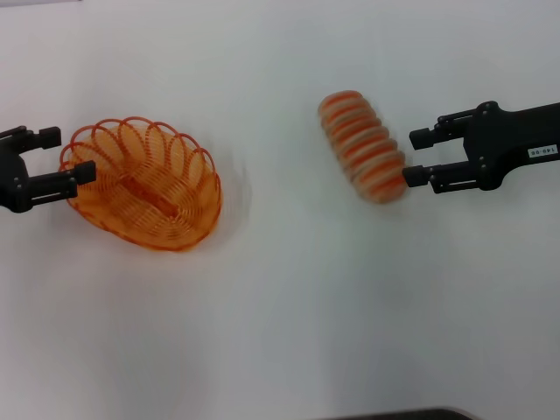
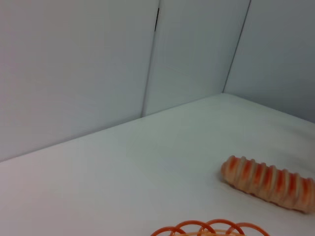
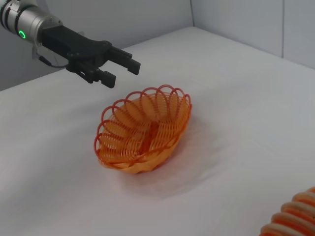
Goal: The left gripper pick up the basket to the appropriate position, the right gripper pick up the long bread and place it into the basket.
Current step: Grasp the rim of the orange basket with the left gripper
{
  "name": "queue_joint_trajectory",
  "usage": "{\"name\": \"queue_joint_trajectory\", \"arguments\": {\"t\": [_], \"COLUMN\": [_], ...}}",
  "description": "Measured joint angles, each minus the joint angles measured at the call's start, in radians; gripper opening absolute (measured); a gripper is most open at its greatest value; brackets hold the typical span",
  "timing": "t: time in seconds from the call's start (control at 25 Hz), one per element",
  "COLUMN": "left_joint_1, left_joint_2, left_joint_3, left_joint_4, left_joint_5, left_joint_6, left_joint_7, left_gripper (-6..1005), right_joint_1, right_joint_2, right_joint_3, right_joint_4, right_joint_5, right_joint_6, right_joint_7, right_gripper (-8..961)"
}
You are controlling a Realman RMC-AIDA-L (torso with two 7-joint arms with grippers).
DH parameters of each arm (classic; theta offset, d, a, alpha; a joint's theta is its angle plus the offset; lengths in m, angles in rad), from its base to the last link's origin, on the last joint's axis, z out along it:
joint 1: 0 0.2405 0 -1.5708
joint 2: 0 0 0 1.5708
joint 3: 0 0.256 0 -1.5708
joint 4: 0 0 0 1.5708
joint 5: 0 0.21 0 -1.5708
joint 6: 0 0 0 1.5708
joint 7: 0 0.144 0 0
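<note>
At nine o'clock on the white worktop (image 1: 289, 315), the left gripper (image 1: 68, 156) spreads its fingers wide above the basket (image 1: 144, 184) rim, gripping nothing. At three o'clock, the right gripper (image 1: 418, 157) gapes beside the long bread (image 1: 361, 147), one finger (image 1: 418, 176) hovering near its end. Pale panel walls (image 2: 74, 64) enclose the worktop.

one basket (image 1: 144, 185), one long bread (image 1: 362, 147), two grippers (image 1: 54, 169) (image 1: 420, 156)
</note>
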Motion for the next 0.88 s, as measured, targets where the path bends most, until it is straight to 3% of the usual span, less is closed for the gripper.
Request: {"name": "queue_joint_trajectory", "arguments": {"t": [0.2, 0.48, 0.68, 0.88], "left_joint_1": [-0.008, -0.004, 0.016, 0.044], "left_joint_2": [0.002, 0.0, -0.044, -0.109], "left_joint_3": [-0.041, -0.118, -0.133, -0.14], "left_joint_4": [0.009, 0.027, 0.024, 0.017], "left_joint_5": [-0.025, -0.159, -0.287, -0.448], "left_joint_6": [-0.005, -0.018, -0.093, -0.148], "left_joint_7": [-0.044, -0.076, -0.044, 0.062], "left_gripper": [825, 829, 825, 821], "right_joint_1": [0.0, -0.001, -0.008, -0.015], "right_joint_2": [0.004, 0.015, 0.025, 0.032], "right_joint_3": [0.002, 0.004, 0.006, 0.007], "right_joint_4": [0.002, 0.002, 0.006, 0.01], "right_joint_5": [0.001, 0.009, 0.056, 0.103], "right_joint_6": [0.009, 0.02, 0.022, 0.033], "right_joint_7": [-0.001, -0.009, -0.035, -0.058], "right_gripper": [638, 638, 639, 639]}}
